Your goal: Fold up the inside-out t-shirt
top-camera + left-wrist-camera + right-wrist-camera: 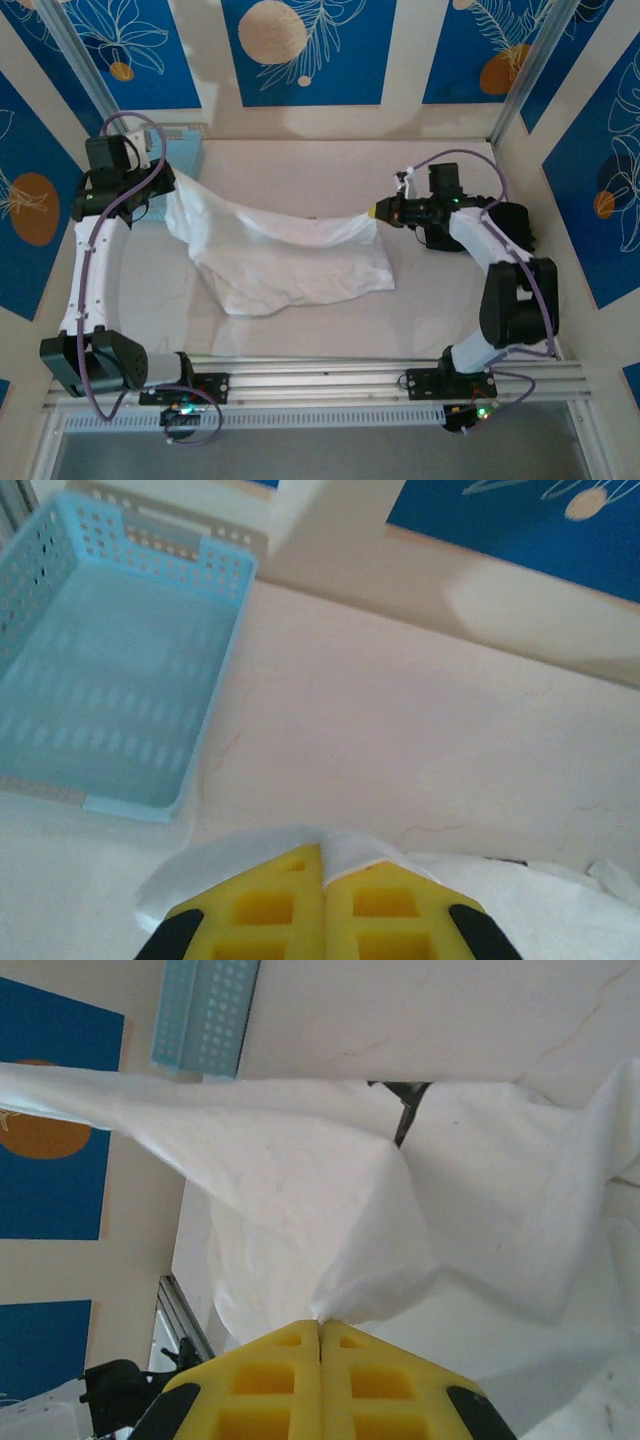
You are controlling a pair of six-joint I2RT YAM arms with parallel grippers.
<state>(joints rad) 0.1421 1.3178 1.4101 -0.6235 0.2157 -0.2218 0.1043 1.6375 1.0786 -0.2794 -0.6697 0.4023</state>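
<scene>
1. T-shirt [290, 270]: bulk sags onto the table [420, 320], frame centre.
2. Right gripper [378, 212], centre right: jaws clamped on one cloth end.
3. Left gripper [165, 188], upper left: jaws clamped on the other end; the long axis runs left-right between them.

Arms spread wide apart, left tool [166, 186] and right tool [378, 211] both clamped closed.
</scene>
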